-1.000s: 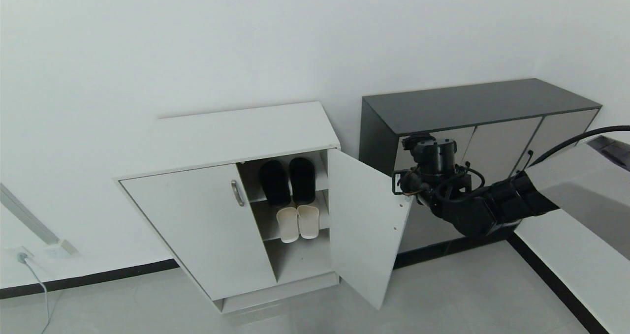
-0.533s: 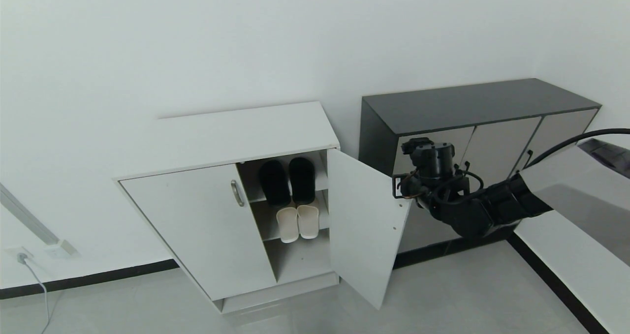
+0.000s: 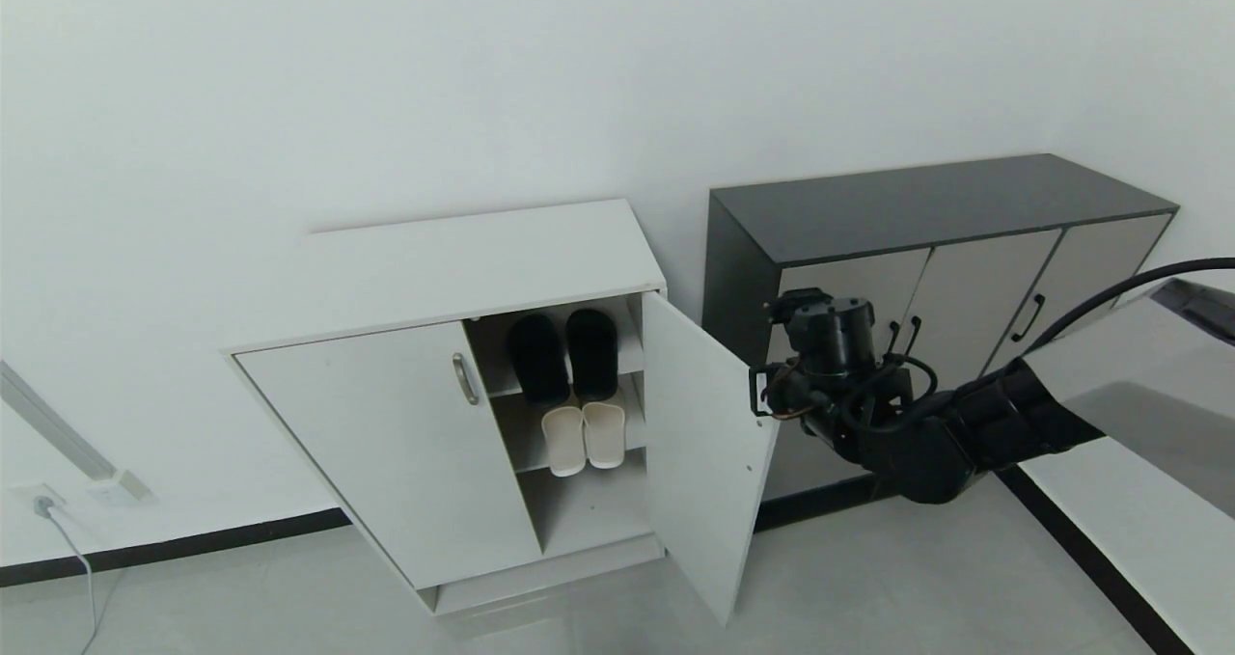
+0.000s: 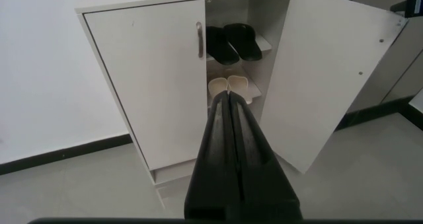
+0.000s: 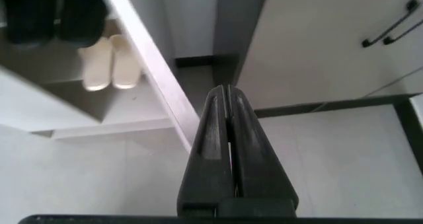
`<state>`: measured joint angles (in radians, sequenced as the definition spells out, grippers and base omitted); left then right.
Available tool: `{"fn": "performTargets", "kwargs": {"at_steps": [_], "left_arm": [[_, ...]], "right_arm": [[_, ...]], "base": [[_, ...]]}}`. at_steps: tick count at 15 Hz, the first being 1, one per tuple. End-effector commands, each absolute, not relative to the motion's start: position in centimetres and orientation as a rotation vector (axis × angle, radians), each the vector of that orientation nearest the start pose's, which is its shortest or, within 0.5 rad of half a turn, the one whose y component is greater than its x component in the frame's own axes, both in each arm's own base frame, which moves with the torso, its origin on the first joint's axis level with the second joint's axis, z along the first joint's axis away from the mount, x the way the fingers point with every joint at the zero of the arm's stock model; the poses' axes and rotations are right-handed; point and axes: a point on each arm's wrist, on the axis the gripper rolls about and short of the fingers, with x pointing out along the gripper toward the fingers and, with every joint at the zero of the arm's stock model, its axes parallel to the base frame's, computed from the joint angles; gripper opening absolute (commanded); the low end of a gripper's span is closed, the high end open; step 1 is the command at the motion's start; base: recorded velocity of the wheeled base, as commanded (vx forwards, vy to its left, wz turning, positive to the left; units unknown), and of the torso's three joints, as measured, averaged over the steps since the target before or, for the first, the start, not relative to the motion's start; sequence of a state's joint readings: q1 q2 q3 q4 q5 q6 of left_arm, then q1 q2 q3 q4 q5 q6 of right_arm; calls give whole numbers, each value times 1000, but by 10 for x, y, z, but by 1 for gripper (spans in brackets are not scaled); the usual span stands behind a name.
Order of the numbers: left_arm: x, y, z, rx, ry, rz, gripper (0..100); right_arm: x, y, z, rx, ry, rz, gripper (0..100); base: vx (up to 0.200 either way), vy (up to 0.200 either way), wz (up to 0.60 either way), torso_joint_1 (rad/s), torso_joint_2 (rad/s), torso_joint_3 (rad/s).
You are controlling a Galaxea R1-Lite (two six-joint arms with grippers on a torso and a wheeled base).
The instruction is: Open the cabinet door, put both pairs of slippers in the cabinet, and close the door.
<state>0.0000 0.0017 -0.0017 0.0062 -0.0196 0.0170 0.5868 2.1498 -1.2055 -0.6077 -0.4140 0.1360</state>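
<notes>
1. Both pairs are already inside the white cabinet [image 3: 463,259]: the black slippers [image 3: 564,354] on the upper shelf and the white slippers [image 3: 583,436] on the shelf just below. I judge the step in hand to be the last one, closing the door.
2. The cabinet door [image 3: 704,452] stands partly open, hinged at the cabinet's right side. The right gripper [image 5: 229,92] is behind the door's outer face, near its free edge. Its fingers are pressed together with nothing between them.
3. The next move calls for a steady push on that outer face, following the door's arc until it meets the frame. Closed fingers give only a narrow contact, so they could slide off the free edge.
4. The left gripper [image 4: 229,97] hangs back in front of the cabinet, pointing at the opening. Its fingers are likewise together and empty.
5. Hard to make out:
   - The door's outer face is turned away from the head camera, so I cannot tell whether the right fingertips are touching it or are just beside it.
   - The cabinet's top cuts off the far ends of the black slippers.
</notes>
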Motion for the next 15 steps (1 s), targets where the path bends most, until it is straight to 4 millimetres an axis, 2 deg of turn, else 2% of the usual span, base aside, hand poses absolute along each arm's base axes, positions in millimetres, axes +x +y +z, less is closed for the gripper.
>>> {"fn": "performTargets", "kwargs": {"at_steps": [1, 3, 5, 8, 12, 15], "left_arm": [[-23, 0, 75, 17, 6, -20, 0], [-23, 0, 75, 17, 6, -20, 0], [-23, 0, 75, 17, 6, -20, 0], [-23, 0, 75, 17, 4, -18, 0], [-23, 0, 75, 17, 4, -20, 0], [-23, 0, 75, 17, 6, -20, 0]], "right_arm": [[327, 247, 133, -19, 295, 228, 0], [303, 263, 140, -9, 294, 294, 0], [288, 269, 144, -3, 289, 332, 0], [291, 265, 146, 1, 286, 324, 0], [312, 255, 118, -25, 334, 263, 0], [316, 256, 103, -39, 363, 256, 0]], "base": [[0, 0, 0, 0, 0, 0], [0, 0, 0, 0, 0, 0], [0, 0, 0, 0, 0, 0], [0, 0, 0, 0, 0, 0], [0, 0, 0, 0, 0, 0], [0, 0, 0, 0, 0, 0]]}}
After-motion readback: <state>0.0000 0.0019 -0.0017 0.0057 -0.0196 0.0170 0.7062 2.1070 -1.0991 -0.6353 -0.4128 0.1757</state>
